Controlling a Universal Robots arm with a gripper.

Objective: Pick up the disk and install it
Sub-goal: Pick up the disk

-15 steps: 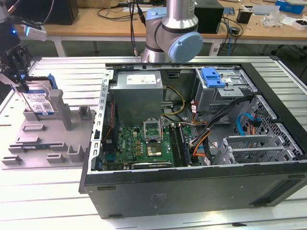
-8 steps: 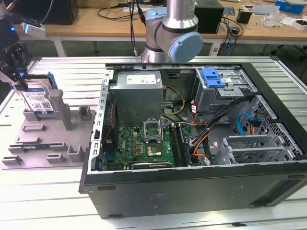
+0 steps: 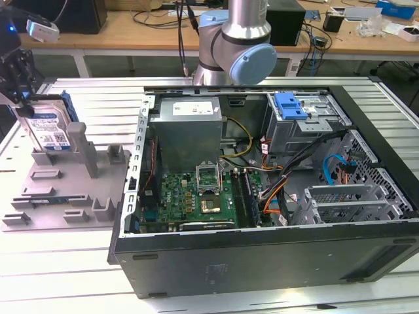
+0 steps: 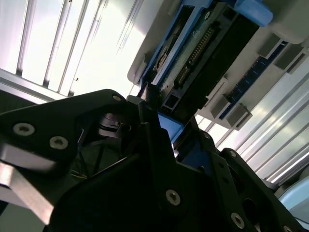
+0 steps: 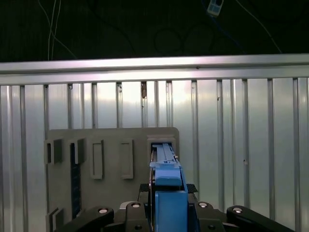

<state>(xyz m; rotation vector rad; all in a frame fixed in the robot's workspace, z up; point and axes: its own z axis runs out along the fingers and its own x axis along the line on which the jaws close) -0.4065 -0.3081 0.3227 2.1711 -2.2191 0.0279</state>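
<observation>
The disk (image 3: 51, 127) stands upright in the grey tray (image 3: 62, 196) at the exterior view's upper left. My gripper (image 3: 25, 104) is clamped on its blue-framed top edge.

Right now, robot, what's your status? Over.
Gripper shut on the disk by its blue carrier. Disk upright at the grey holder tray, not yet in the computer case. Nothing blocking.
</observation>
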